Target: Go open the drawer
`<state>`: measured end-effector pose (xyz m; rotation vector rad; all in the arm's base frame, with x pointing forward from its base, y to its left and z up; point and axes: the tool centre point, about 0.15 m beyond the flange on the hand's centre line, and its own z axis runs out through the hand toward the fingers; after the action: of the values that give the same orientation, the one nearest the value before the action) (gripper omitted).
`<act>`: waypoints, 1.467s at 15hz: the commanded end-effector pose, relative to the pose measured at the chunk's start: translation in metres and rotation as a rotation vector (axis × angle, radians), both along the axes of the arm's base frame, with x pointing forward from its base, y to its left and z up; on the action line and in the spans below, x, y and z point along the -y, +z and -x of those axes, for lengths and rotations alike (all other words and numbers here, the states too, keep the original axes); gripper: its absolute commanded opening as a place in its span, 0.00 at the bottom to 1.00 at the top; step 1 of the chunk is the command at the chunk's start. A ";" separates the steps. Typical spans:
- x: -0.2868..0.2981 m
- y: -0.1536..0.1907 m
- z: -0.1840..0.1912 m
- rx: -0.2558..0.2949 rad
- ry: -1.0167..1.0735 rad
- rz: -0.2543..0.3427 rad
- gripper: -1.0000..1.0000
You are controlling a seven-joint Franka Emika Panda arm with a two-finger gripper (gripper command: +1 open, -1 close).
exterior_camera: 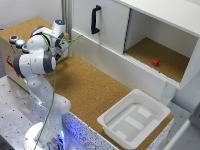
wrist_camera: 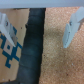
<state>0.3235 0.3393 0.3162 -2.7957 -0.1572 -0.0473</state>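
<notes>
A white, tray-like tub stands on the tabletop at the exterior view's right, with its pale inside showing. My gripper (exterior_camera: 61, 49) hangs far from it, over the cork tabletop (exterior_camera: 90, 85) at the exterior view's left end, beside a wooden box. In the wrist view my gripper (wrist_camera: 39, 42) is open. Its two pale fingers (wrist_camera: 71, 27) stand wide apart with nothing between them, above a dark strip (wrist_camera: 31, 47) that separates cork from a blue-patterned board.
A wooden box (exterior_camera: 10, 52) with coloured buttons (exterior_camera: 19, 43) stands at the left end. Behind the tabletop is a white cabinet with a black handle (exterior_camera: 95, 20). Its compartment (exterior_camera: 165, 52) stands uncovered and holds a small red block (exterior_camera: 155, 63).
</notes>
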 end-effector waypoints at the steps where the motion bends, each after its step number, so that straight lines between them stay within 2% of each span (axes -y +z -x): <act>1: 0.004 -0.012 -0.001 0.039 0.048 -0.118 1.00; 6: -0.009 -0.016 -0.012 0.001 0.052 -0.121 1.00; 8: -0.015 -0.022 -0.012 -0.031 0.023 -0.121 1.00; 10: -0.021 -0.026 -0.012 -0.054 0.004 -0.141 1.00; 18: -0.025 -0.023 -0.016 -0.056 0.010 -0.151 1.00; 19: -0.025 -0.022 -0.016 -0.049 0.011 -0.149 0.00; 22: -0.024 -0.020 -0.017 -0.039 0.022 -0.148 0.00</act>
<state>0.3337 0.3559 0.3007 -2.6988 -0.1392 0.0011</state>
